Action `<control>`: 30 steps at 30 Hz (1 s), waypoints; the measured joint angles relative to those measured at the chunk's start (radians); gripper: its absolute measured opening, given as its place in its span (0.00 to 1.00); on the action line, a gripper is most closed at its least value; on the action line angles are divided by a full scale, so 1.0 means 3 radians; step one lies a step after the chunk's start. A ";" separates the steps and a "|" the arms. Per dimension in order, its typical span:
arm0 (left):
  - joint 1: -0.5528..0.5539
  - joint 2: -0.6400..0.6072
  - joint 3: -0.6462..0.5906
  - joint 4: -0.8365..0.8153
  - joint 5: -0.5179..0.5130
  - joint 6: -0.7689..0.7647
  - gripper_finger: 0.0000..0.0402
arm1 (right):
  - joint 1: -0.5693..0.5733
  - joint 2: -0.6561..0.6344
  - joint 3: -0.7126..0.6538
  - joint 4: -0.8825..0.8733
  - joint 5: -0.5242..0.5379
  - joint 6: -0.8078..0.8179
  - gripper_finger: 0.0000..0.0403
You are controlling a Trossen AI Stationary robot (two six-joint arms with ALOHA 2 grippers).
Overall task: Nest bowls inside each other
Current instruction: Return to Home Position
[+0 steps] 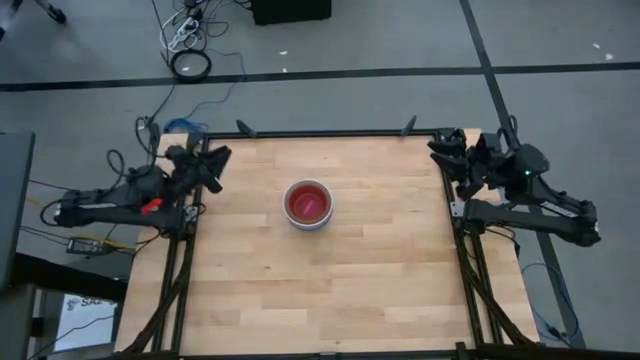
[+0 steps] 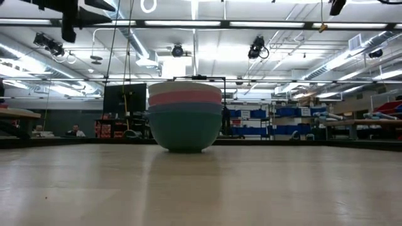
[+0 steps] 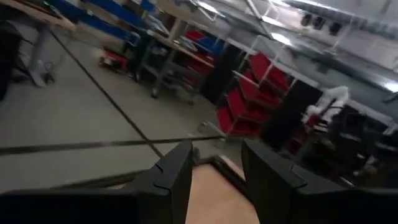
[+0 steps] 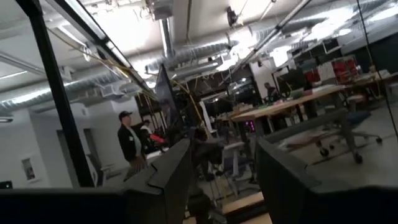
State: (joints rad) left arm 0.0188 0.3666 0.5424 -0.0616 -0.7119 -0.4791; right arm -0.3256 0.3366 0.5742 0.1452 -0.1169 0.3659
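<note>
Wooden table [image 2: 201, 188] bears the nested bowls [image 1: 308, 204] at its centre, standing free; left gripper [image 1: 218, 165] and right gripper [image 1: 442, 152], jaws spread, sit at opposite edges, so toppling seems likely only if an arm swings inward.

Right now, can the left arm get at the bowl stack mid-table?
Probably yes: the left arm's fingers wait at the table edge, and only bare wood lies between them and the bowl stack.
</note>
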 joint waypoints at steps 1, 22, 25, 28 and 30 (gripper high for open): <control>-0.0041 0.0000 -0.0089 0.0155 -0.0034 0.0017 0.37 | 0.0000 -0.0013 -0.0020 -0.0007 0.0000 0.0017 0.42; -0.0289 -0.0299 -0.0407 -0.0442 -0.0501 -0.0451 0.37 | 0.0001 -0.0055 -0.0895 0.0866 -0.0125 0.0275 0.42; -0.0290 -0.0293 -0.0407 -0.0441 -0.0398 -0.0436 0.37 | 0.0003 -0.0056 -0.1094 0.1291 -0.0169 0.0327 0.42; -0.0288 -0.0296 -0.0407 -0.0575 -0.0284 -0.0312 0.37 | 0.0003 -0.0056 -0.1249 0.1579 -0.0177 0.0351 0.42; -0.0288 -0.0289 -0.0407 -0.0679 -0.0270 -0.0243 0.37 | 0.0003 -0.0056 -0.1318 0.1722 -0.0183 0.0351 0.42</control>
State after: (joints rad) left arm -0.0677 0.2798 0.4202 -0.2652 -0.7930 -0.5521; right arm -0.3248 0.3199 0.1787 0.6616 -0.1718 0.4713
